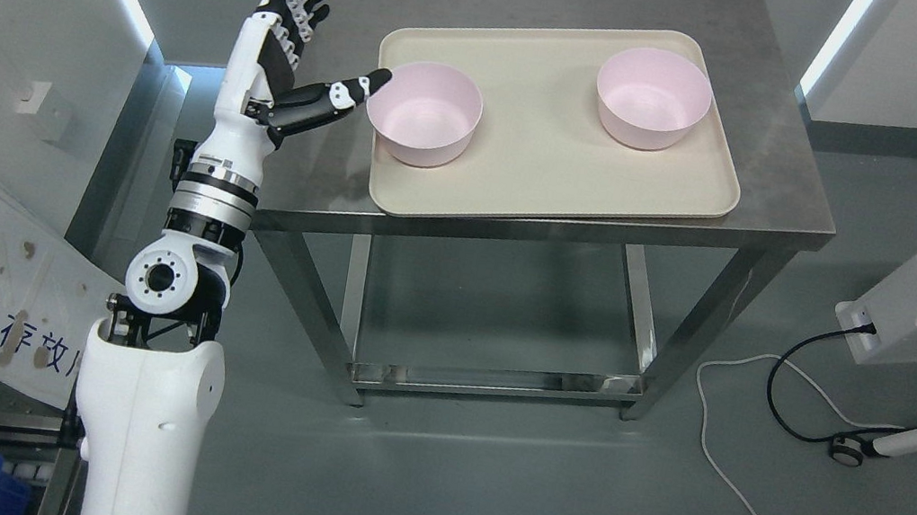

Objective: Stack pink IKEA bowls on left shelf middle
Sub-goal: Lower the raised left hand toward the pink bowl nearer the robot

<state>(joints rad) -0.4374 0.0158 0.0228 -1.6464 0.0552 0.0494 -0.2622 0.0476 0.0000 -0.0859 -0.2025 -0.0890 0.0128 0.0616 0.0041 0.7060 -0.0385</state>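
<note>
**Reaching for the near bowl, no grasp yet**

Coming in from lower left, rising beside the table (784,206): left arm, with left hand (298,52) at the tray's (544,170) left edge. Fingers spread and pointing up, holding nothing; thumb (346,95) stretched sideways, its tip at the rim of the near bowl (427,112), touching or almost touching, hard to tell. Near bowl sitting upright on the left part of the tray. Far bowl (653,96) upright too, on the right part, well apart from the first.

Judged step: approach to the first bowl, stacking not begun. Next move probably calls for bringing the fingers over the rim, thumb outside the wall, then closing. Right hand not in view.
</note>
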